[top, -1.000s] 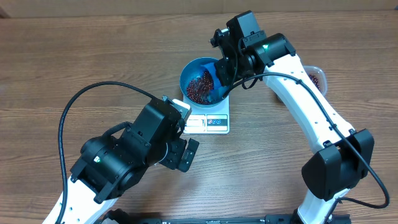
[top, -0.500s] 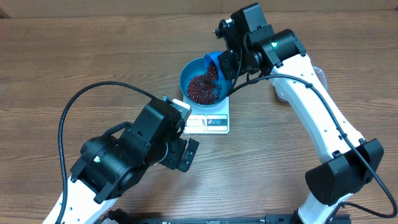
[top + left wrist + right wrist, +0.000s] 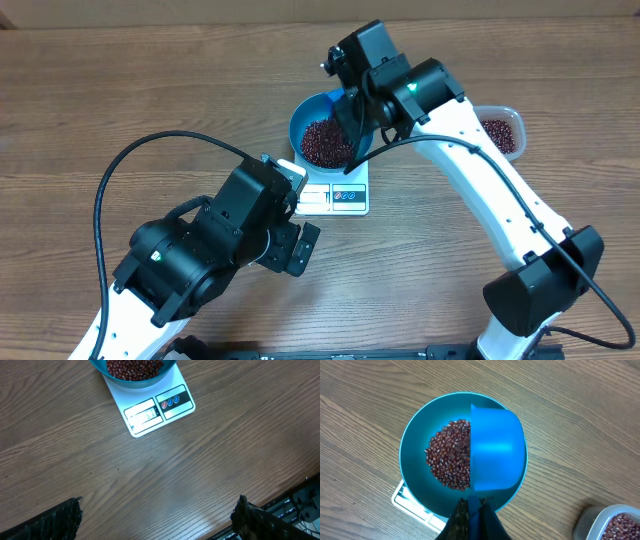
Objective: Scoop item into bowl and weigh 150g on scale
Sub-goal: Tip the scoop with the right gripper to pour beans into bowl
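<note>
The right gripper is pinching its fingers tight together on the handle of a small blue scoop, which is hanging over the right half of the bowl with its smooth outer side facing the wrist camera. Beside the scoop, the beans are lying in a loose maroon heap in the bottom of the bowl. The bowl is sitting on the scale, covering its far part, while the display window and button panel are showing along the near edge. A clear tub holding more beans is standing on the table to the right of the bowl, apart from it. The left gripper is hovering with its fingers spread wide over bare wood, near the scale's display edge and touching nothing.
</note>
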`<state>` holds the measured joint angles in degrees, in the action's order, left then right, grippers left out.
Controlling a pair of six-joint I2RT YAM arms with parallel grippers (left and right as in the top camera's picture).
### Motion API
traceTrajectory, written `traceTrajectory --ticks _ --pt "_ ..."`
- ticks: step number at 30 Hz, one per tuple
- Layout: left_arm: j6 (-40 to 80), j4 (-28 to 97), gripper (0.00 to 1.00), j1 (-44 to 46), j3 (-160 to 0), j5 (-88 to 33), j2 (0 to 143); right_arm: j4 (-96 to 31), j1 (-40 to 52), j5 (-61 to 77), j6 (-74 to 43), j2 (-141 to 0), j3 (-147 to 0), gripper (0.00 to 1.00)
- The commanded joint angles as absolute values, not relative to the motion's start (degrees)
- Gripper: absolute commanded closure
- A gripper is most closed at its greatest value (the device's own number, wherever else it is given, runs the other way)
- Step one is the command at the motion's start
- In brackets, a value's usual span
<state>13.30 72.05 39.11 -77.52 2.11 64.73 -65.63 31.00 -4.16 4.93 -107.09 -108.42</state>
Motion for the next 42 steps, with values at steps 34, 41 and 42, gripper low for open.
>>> traceTrajectory --ticks 34,41,42 --pt "12.4 72.0 0.0 39.0 -78.2 1.9 64.5 -67.5 41.3 -22.4 4.9 -104.9 -110.3 0.96" --pt "12.4 72.0 0.0 39.0 -78.2 1.9 64.5 -67.3 40.2 -17.3 4.6 -104.4 -110.3 0.96" --pt "12.4 72.0 0.0 39.0 -78.2 1.9 64.5 -67.0 39.1 -14.9 4.7 -103.6 -110.3 0.96"
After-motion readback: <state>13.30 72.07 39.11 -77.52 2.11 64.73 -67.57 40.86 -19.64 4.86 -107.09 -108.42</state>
